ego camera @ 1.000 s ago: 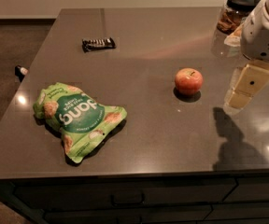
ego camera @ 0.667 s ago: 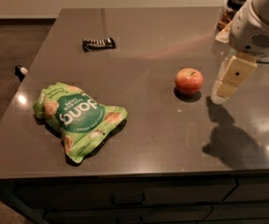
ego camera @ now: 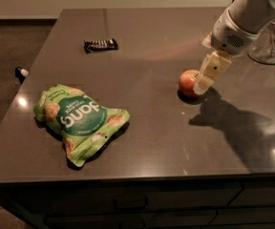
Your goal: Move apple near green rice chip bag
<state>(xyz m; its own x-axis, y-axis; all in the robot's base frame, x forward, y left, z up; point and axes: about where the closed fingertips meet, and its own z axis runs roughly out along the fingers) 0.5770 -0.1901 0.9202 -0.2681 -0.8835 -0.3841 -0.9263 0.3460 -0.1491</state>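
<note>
The small red-orange apple (ego camera: pixel 188 81) sits on the dark table (ego camera: pixel 152 128), right of centre. My gripper (ego camera: pixel 209 75) comes down from the upper right and is still above the apple and a little to its right, partly covering it. The bright green rice chip bag (ego camera: pixel 78 118) lies flat at the front left of the table, well apart from the apple.
A small black candy bar wrapper (ego camera: pixel 100 44) lies at the back left. A clear glass jar (ego camera: pixel 270 41) stands at the right edge behind my arm. The table's front edge runs just below the bag. A small dark object (ego camera: pixel 21 72) sits off the table's left edge.
My gripper has moved left and down, from a spot well right of the apple to above it and a little to its right. The apple and bag have not moved.
</note>
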